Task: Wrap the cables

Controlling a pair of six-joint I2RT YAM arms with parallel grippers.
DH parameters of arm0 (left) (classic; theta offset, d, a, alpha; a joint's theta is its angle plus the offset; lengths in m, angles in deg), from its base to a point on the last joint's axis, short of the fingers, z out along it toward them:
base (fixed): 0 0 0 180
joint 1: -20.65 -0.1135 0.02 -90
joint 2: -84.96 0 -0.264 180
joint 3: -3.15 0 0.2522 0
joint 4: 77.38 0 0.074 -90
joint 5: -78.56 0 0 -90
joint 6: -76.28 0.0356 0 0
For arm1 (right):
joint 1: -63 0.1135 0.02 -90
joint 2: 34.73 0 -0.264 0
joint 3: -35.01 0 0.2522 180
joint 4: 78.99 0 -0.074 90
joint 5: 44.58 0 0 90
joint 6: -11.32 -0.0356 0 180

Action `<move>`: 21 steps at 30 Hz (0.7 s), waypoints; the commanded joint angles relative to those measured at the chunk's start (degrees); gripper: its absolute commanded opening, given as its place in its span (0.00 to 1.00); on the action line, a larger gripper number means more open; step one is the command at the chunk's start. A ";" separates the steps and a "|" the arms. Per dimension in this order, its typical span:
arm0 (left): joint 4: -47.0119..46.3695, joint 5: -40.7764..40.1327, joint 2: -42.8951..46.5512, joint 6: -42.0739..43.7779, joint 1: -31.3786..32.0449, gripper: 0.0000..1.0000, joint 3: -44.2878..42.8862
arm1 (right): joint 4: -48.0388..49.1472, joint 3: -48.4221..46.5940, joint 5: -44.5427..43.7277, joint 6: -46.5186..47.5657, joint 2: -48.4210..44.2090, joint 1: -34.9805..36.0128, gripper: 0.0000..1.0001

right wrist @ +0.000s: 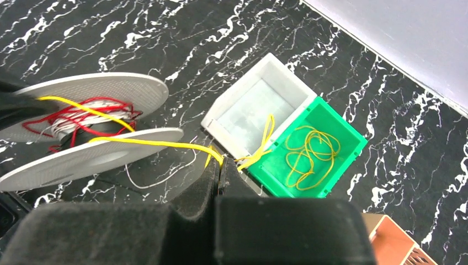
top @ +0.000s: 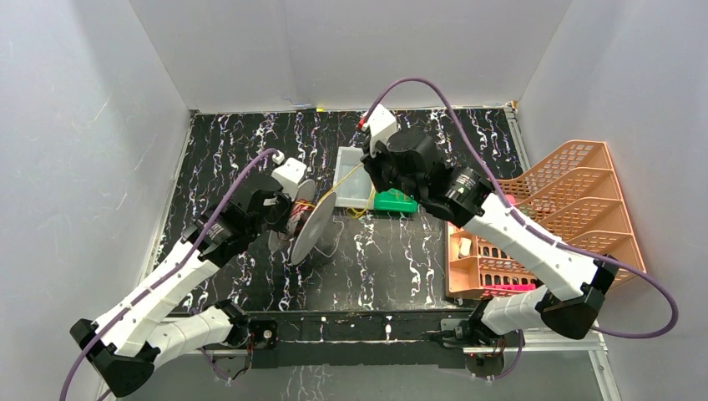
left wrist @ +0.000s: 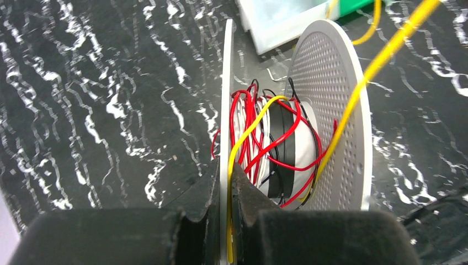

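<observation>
First, left gripper [left wrist: 225,172]: one; jaws almost closed, clamped on the rim of one spool disc, a yellow strand pinched alongside.
right gripper [right wrist: 219,168]: one; jaws fully closed, nipped on a yellow strand.
spool [left wrist: 325,105]: one; two perforated white discs, stood on edge; red, black and white wires [left wrist: 251,118] wound on its core.
cables [left wrist: 381,55]: yellow; one strand stretched from spool core to right gripper, one loose coil lay in the green bin [right wrist: 342,135]; total not countable.
bins: two; white bin [right wrist: 251,110] touched green bin.
rack [top: 551,217]: one, orange, far right.
</observation>
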 commanded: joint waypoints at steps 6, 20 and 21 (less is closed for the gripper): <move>3.51 15.92 4.83 2.37 -0.08 0.00 -4.76 | 7.37 5.92 5.71 -0.17 -1.20 -15.24 0.00; 5.07 26.23 8.37 0.39 -0.09 0.00 -12.48 | 28.66 33.34 23.11 -10.84 -4.86 -25.26 0.00; 5.11 26.57 8.32 0.24 -0.08 0.00 -12.95 | 29.77 34.80 23.42 -11.35 -5.01 -25.33 0.00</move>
